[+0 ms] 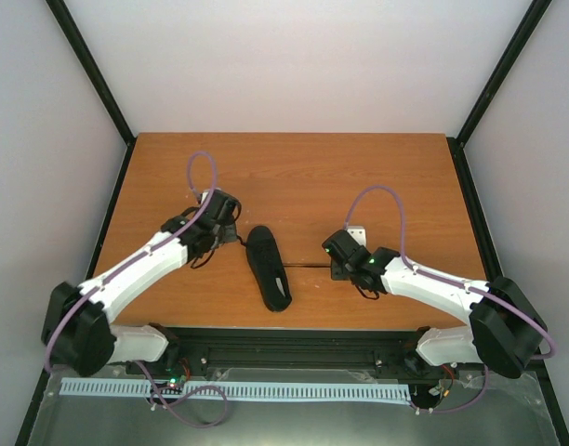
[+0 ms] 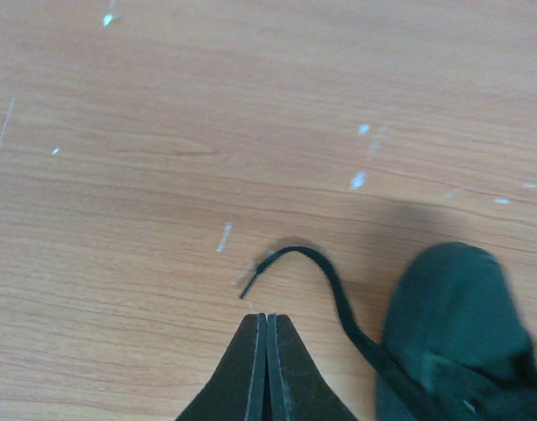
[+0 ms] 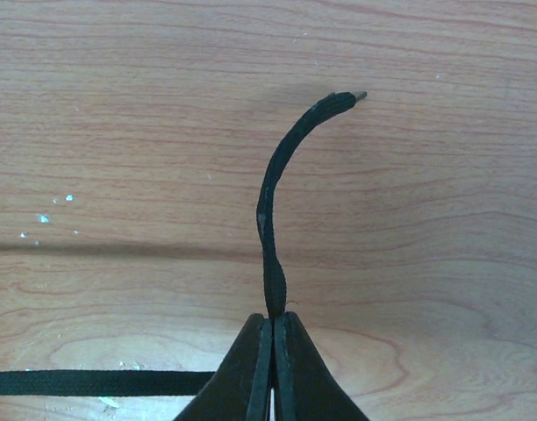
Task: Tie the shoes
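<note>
In the middle of the worktop [image 1: 294, 167], between the two arms, lies the shoe [image 1: 269, 271]. Its long side runs from far and a bit left to near and a bit right.

The right pincer [image 3: 273, 317] is clamped tight on the right lace [image 3: 270, 210]. The lace pokes out past the tips and curves away over the wood. More of it runs flat to the left, toward the shoe.

The left pincer [image 2: 267, 317] is closed too, but I see nothing in it. The left lace [image 2: 334, 281] lies loose on the wood just in front of it and a bit to the right. Its tip curls round toward the pincer. The shoe sits close by on that same right side.

So I think the left arm is the one to go next. It needs to open, move a little forward and right, and pinch the loose lace near its tip.
</note>
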Robot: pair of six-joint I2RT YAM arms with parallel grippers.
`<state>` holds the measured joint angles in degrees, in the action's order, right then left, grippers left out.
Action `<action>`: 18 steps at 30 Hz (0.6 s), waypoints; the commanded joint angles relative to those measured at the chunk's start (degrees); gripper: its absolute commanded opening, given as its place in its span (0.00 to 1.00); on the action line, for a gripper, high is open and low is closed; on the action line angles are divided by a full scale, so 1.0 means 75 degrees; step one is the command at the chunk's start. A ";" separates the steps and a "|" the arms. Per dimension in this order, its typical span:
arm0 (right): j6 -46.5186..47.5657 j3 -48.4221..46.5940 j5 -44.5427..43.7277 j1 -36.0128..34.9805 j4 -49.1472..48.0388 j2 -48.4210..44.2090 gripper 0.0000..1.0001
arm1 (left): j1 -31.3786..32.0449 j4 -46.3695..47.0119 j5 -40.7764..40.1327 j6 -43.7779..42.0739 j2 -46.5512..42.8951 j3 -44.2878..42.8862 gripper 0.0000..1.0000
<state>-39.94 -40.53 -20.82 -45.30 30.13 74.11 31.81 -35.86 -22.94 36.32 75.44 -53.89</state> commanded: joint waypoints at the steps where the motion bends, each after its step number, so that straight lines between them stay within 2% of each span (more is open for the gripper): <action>1: -0.0139 0.0164 -0.0175 0.0078 -0.0146 -0.0065 0.03 | -0.0046 -0.0388 0.1231 -0.0843 -0.1014 -0.0107 0.01; 3: -0.0088 0.0166 0.0076 0.0076 -0.0290 0.0023 0.07 | -0.0047 -0.0636 0.1659 -0.0653 -0.1205 -0.0073 0.05; 4: -0.0052 0.0157 0.0213 0.0075 -0.0365 0.0073 0.12 | -0.0046 -0.0699 0.1906 -0.0517 -0.1275 -0.0005 0.08; 5: -0.0032 0.0130 0.0327 0.0075 -0.0388 0.0114 0.22 | -0.0046 -0.0722 0.2172 -0.0345 -0.1332 0.0111 0.13; 6: -0.0042 0.0093 0.0397 0.0081 -0.0357 0.0142 0.34 | -0.0046 -0.0682 0.2400 -0.0137 -0.1394 0.0263 0.23; 9: -0.0019 -0.0040 0.0376 0.0075 -0.0165 0.0029 0.67 | -0.0046 -0.0272 0.2993 0.0861 -0.1670 0.0963 0.84; 10: 0.0065 -0.0094 0.0345 0.0075 -0.0107 -0.0061 0.73 | -0.0045 -0.0039 0.3248 0.1263 -0.1761 0.1346 0.91; 13: 0.0590 -0.0331 0.0382 0.0075 -0.0031 -0.0401 0.84 | -0.0046 0.0712 0.3864 0.1961 -0.1998 0.2060 0.99; 18: 0.1297 -0.0509 0.0857 0.0071 -0.0323 -0.0997 0.87 | -0.0046 0.0894 0.3652 0.2224 -0.1962 0.2396 1.00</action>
<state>-35.09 -42.15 -16.73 -44.97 29.87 70.57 31.77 -33.82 2.31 48.10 61.30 -35.62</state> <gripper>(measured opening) 0.864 0.996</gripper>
